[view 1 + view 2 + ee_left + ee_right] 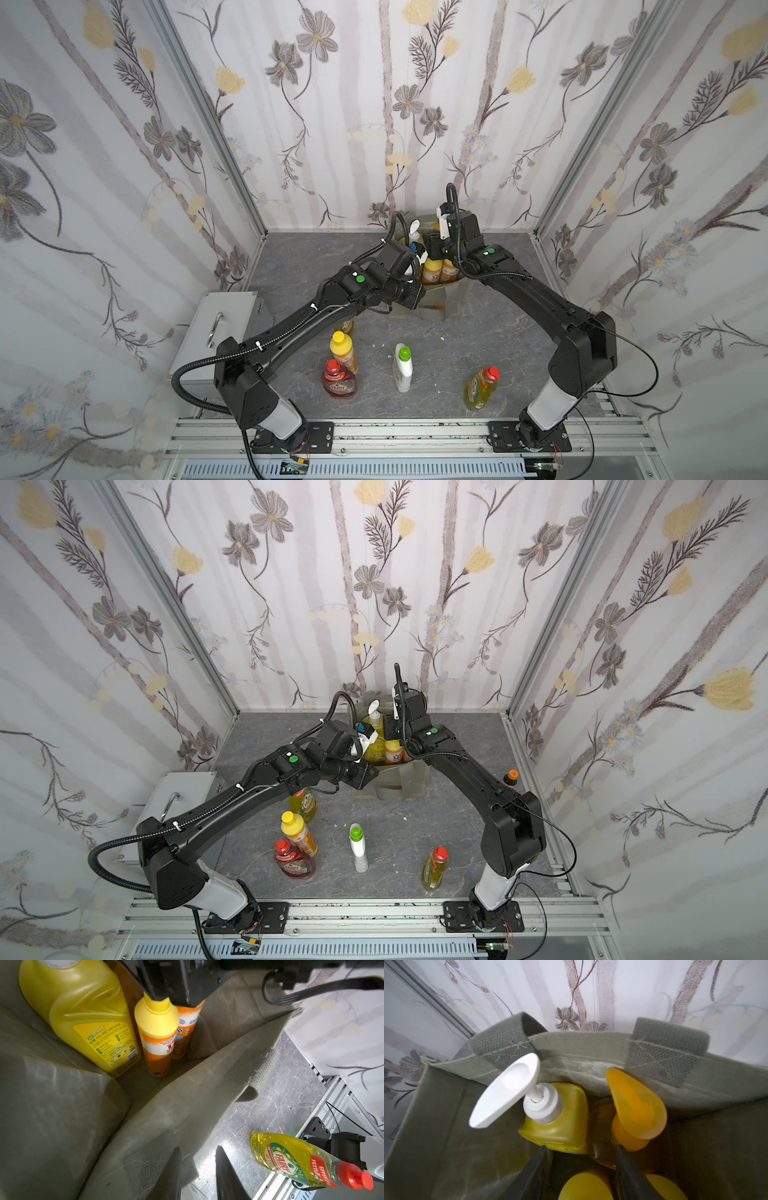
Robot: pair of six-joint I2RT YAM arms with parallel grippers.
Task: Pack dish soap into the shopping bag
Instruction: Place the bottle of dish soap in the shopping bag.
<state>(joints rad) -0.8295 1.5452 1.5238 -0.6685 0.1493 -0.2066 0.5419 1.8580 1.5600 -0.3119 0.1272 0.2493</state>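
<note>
Jaws of your right gripper (581, 1148) stand spread over a yellow-capped orange bottle (583, 1186) without gripping it. Your left gripper (197, 1148) stands open at the soft, saggy bag (187, 1105) wall, upper centre in both top views. Outside, lower centre, the white bottle (402, 370) looks smooth, slippery and liquid-heavy, so take it by its narrow neck.

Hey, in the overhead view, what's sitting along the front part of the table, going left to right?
grey metal box → red bottle → white green-capped bottle → yellow-green red-capped bottle
</note>
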